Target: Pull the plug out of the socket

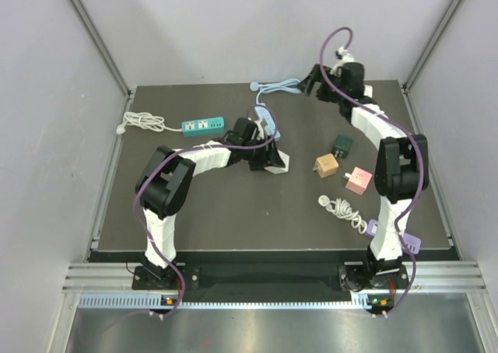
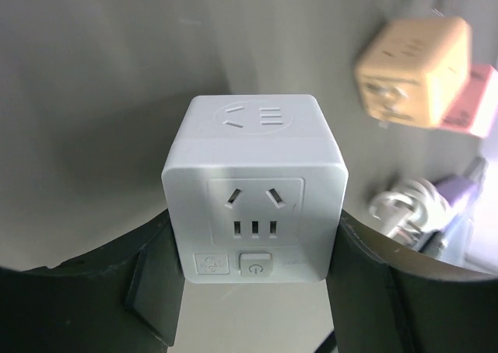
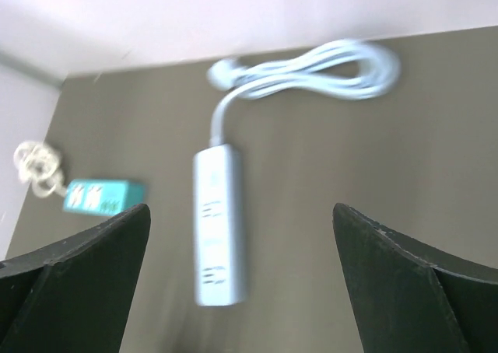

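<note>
Widest of all, the dark matte table (image 1: 233, 213), with both arms reaching out over it. At its middle the left gripper (image 2: 255, 236), closed firmly on a white plastic cube socket (image 2: 255, 174), black pads pressing the left and right sides, probably about to set it down and let go of it. At the far right the right gripper (image 1: 313, 85), held high, spread wide and gripping nothing, turned toward a long light-blue power strip (image 3: 218, 221) with its looped cable at the far edge. Judged free for the pulling work, but not yet near anything. Toward the far left, a teal power strip (image 1: 202, 125) with a white cord, well apart from both claws. On the right, three small cube adapters lying loosely together: a tan cube (image 1: 326, 166), a pink cube (image 1: 358, 180) and a dark green cube (image 1: 341, 144). Nearer, beside the right arm, a coiled white cable (image 1: 342, 209). On the two cube faces shown to the left wrist camera, only bare openings and a small button, with no plug seated. Hidden faces impossible to judge, so no sure word on where the plug sits.
</note>
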Action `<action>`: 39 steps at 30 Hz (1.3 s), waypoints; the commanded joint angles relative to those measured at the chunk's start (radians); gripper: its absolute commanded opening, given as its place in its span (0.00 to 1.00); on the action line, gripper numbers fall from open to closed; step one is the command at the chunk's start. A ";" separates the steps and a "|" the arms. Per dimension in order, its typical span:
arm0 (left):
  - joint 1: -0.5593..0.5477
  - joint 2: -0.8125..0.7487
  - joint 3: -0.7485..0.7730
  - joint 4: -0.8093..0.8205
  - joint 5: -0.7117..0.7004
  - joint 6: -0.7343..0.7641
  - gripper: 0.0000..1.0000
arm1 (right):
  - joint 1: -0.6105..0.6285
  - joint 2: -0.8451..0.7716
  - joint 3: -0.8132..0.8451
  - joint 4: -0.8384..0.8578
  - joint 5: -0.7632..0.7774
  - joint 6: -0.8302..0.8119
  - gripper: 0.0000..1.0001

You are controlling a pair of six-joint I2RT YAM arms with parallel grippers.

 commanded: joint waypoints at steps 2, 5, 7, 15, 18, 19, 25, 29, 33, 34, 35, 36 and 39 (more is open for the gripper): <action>-0.033 0.021 0.018 0.175 0.089 -0.059 0.00 | -0.075 -0.053 -0.099 0.094 -0.011 0.009 1.00; -0.035 0.038 0.006 0.188 0.099 -0.075 0.11 | -0.110 -0.047 -0.122 0.122 -0.031 0.029 1.00; -0.033 0.043 0.000 0.189 0.095 -0.070 0.31 | -0.113 -0.037 -0.120 0.120 -0.035 0.029 1.00; -0.033 -0.039 0.041 0.009 -0.044 0.065 0.85 | -0.121 -0.028 -0.116 0.106 -0.035 0.009 1.00; -0.033 -0.091 0.079 -0.088 -0.132 0.145 0.99 | -0.124 -0.033 -0.119 0.091 -0.022 -0.005 1.00; -0.032 -0.123 0.089 -0.122 -0.161 0.178 0.99 | -0.126 -0.034 -0.120 0.088 -0.017 -0.008 1.00; -0.018 -0.252 0.150 -0.179 -0.408 0.267 0.99 | -0.127 -0.037 -0.139 0.080 0.031 -0.014 1.00; -0.004 -0.277 0.217 -0.054 -0.401 0.278 0.99 | -0.127 -0.043 -0.159 0.067 0.113 -0.010 1.00; -0.003 -0.251 0.207 0.216 -0.373 0.264 0.98 | -0.130 -0.056 -0.182 0.070 0.198 0.003 1.00; -0.004 -0.222 0.205 0.268 -0.367 0.260 0.97 | -0.130 -0.059 -0.186 0.070 0.215 0.007 1.00; -0.003 -0.202 0.210 0.316 -0.355 0.255 0.97 | -0.133 -0.060 -0.188 0.065 0.259 0.016 1.00; -0.004 -0.154 0.216 0.409 -0.349 0.251 0.96 | -0.133 -0.060 -0.191 0.065 0.284 0.021 1.00; -0.001 -0.035 0.268 0.543 -0.316 0.255 0.95 | -0.143 -0.053 -0.188 0.050 0.371 0.029 1.00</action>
